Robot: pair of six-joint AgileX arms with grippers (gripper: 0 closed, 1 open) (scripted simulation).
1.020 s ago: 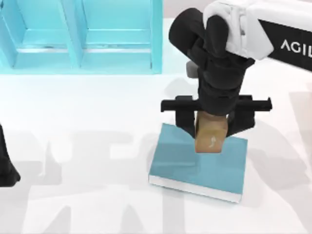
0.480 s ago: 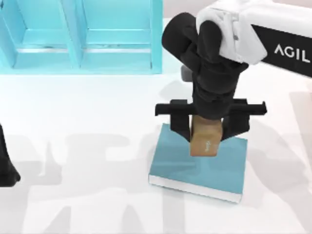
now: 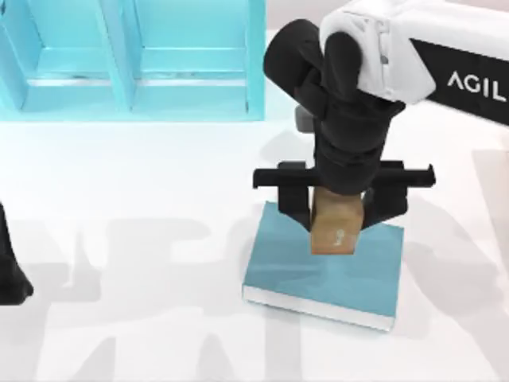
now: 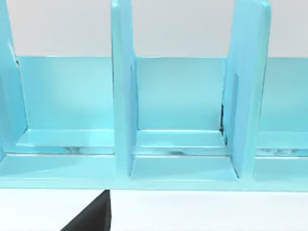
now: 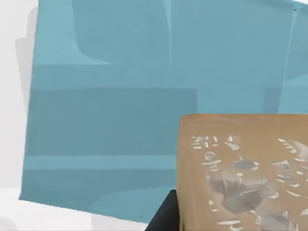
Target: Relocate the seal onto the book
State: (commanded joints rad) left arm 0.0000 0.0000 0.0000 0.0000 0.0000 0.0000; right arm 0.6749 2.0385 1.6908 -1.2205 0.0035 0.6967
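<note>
The seal, a small tan-brown block with a pale mark, is upright between the fingers of my right gripper, which is shut on it. It sits over the far middle part of the teal book, which lies flat on the white table, right of centre. Whether the seal touches the cover I cannot tell. In the right wrist view the seal's marked face is close up, with the book's cover spread beneath it. My left arm is parked at the table's left edge.
A large teal shelf unit with upright dividers stands along the far left of the table, and the left wrist view faces its compartments. White tabletop lies open left of the book.
Compared with a second ago, my right gripper and the seal have shifted slightly left over the book. In the last half second they hardly moved. The left arm has stayed still.
</note>
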